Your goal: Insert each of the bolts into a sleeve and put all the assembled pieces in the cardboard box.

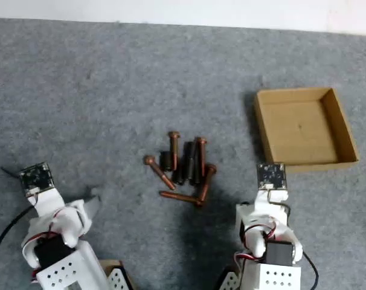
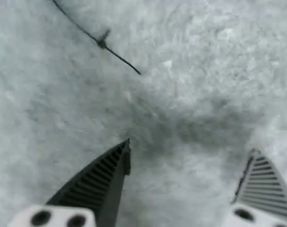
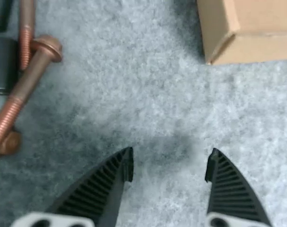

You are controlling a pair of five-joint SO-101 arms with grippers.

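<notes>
Several copper-coloured bolts (image 1: 202,156) lie in a loose pile at the table's middle, with black sleeves (image 1: 187,162) among them. The empty cardboard box (image 1: 304,127) stands at the back right. My right gripper (image 3: 172,152) hangs open over bare grey mat, between the pile and the box. A bolt (image 3: 25,85), a black sleeve (image 3: 3,64) and the box's corner (image 3: 238,28) lie ahead of it. My left gripper (image 2: 191,149) is open over bare mat at the front left, well away from the pile.
Grey felt mat (image 1: 98,90) covers the whole table. A thin black cable (image 2: 102,43) crosses the mat ahead of the left gripper. Both arm bases (image 1: 267,266) stand at the front edge.
</notes>
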